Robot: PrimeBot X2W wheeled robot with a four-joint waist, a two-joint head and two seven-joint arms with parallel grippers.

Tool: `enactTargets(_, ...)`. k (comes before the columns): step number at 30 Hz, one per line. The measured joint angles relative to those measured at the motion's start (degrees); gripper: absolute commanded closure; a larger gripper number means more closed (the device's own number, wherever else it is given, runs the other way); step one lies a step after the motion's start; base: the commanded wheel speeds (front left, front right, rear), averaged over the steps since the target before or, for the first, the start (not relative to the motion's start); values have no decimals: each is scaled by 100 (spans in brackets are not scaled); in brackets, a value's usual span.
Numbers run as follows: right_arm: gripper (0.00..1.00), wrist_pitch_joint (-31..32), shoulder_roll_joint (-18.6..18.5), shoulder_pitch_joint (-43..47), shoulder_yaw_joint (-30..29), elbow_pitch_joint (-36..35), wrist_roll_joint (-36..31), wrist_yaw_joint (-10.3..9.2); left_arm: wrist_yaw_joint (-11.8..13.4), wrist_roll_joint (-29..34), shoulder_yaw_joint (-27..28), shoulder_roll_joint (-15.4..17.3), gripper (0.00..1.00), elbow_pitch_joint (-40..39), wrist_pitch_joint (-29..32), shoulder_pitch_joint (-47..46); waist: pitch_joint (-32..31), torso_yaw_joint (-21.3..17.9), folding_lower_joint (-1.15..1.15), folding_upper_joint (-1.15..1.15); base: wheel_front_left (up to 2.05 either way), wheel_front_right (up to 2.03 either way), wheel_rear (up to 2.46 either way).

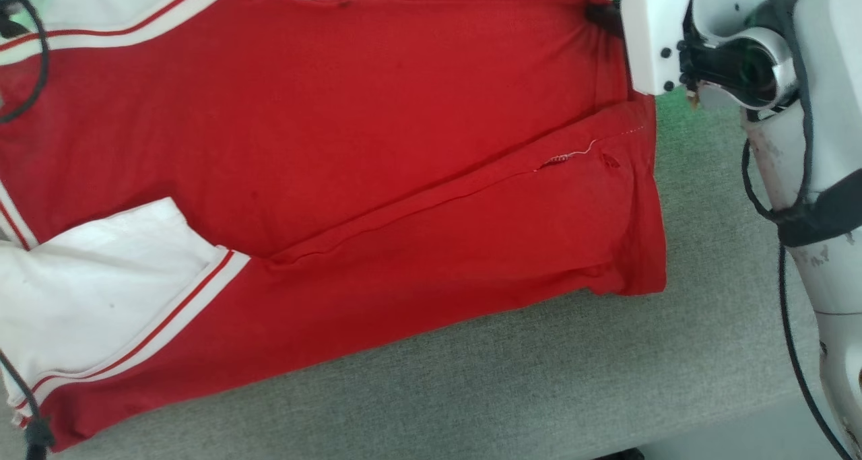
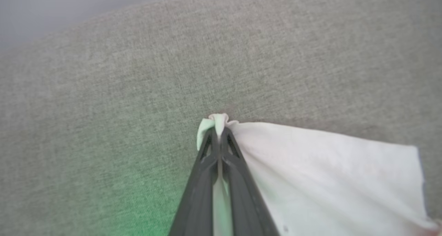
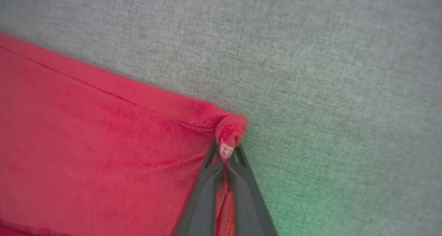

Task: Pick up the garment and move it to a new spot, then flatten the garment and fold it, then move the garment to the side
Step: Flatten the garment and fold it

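Observation:
The garment (image 1: 377, 143) lies back-up across the grey cushioned surface, red body in the middle and white striped sleeves at the left. One side is folded over along a diagonal seam. My right gripper (image 3: 226, 153) is shut on a bunched red hem corner (image 3: 231, 127); in the head view its dark fingers (image 1: 603, 15) pinch the garment's far right corner. My left gripper (image 2: 219, 134) is shut on the tip of a white sleeve (image 2: 310, 173), with a pinch of cloth poking out past the fingertips. The chest print is hidden.
Bare grey fabric surface (image 1: 539, 379) runs along the near side and to the right of the hem. Its near edge shows at the lower right, with pale floor (image 1: 741, 440) beyond. My right forearm (image 1: 808, 177) with dark cables stands at the right edge.

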Motion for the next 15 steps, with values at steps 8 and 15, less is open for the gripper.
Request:
enactTargets(8, 100, -580, -337, 285, 9, -5, 207, 0, -225, -88, 29, -199, 100, 145, -313, 209, -421, 300, 0, 0, 0, 0, 0)
enactTargets(15, 100, -1023, -656, 530, 103, -157, 271, 0, -413, -181, 90, -354, 100, 107, -594, 353, -891, 597, 0, 0, 0, 0, 0)
